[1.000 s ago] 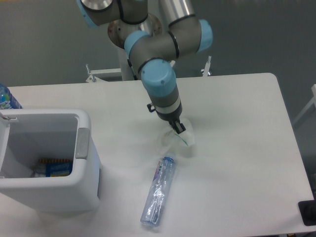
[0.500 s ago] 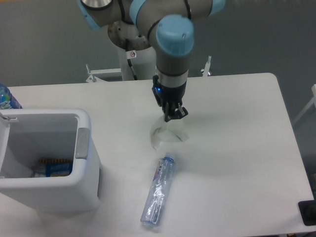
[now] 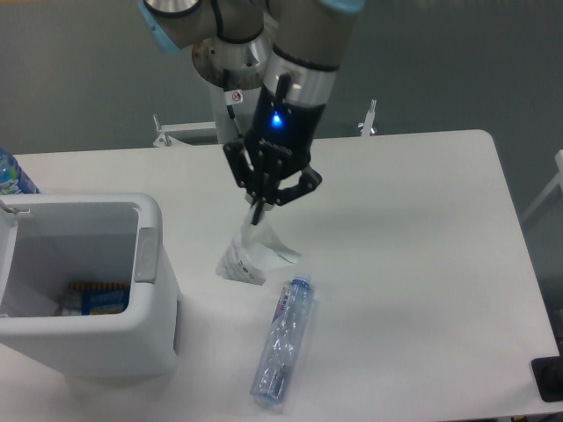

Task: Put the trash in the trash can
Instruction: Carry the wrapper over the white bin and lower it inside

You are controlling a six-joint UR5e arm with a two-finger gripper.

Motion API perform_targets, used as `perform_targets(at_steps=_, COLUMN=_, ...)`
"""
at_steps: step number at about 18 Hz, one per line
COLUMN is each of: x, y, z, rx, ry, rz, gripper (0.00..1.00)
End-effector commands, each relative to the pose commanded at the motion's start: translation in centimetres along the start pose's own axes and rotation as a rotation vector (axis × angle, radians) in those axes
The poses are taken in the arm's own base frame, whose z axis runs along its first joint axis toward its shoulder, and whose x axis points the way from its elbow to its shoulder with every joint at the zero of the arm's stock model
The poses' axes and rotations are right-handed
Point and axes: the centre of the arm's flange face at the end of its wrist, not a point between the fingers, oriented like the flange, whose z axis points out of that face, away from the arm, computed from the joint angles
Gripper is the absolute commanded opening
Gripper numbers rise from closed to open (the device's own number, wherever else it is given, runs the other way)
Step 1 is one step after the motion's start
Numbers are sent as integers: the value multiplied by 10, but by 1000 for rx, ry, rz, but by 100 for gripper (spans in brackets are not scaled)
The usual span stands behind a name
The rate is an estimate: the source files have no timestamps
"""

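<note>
1. My gripper [image 3: 257, 211] is pinched on the top of the crumpled wrapper [image 3: 249, 255], which hangs below my fingers, clear of the table [image 3: 422, 229].
2. The trash can [image 3: 84, 286] is my landmark: it stands at the table's left side, its open mouth facing up, the grey latch tab [image 3: 146, 255] on its right wall.
3. The wrapper hangs to the right of the trash can, apart from its wall and about level with its rim.
4. The crushed clear bottle [image 3: 283, 338] lies flat on the table, further right of the trash can and just below the dangling wrapper, its cap end nearest the wrapper.
5. Inside the trash can some packaging [image 3: 95, 297] rests on the bottom.
6. A blue-labelled bottle [image 3: 10, 176] peeks in behind the trash can's far left corner.
</note>
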Motion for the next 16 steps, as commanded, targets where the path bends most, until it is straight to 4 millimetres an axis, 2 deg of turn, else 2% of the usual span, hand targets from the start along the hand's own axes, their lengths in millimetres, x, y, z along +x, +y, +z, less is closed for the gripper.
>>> perform_targets(at_steps=3, x=21, y=-12, z=4, rx=54, ry=33, rz=-63, gripper=11)
perform_targets(at_steps=9, x=77, y=-23, z=37, rx=43, ry=145, rz=-11, gripper=11)
perform_targets(at_steps=11, x=82, y=-21, z=47, rx=31, ry=169, rz=-11, gripper=11)
perform_targets(at_steps=13, x=97, y=-16, z=63, rx=6, ry=198, rz=-2, gripper=11)
perform_targets(at_steps=16, x=111, y=-8, z=80, rx=-22, ry=229, rz=4, gripper=16)
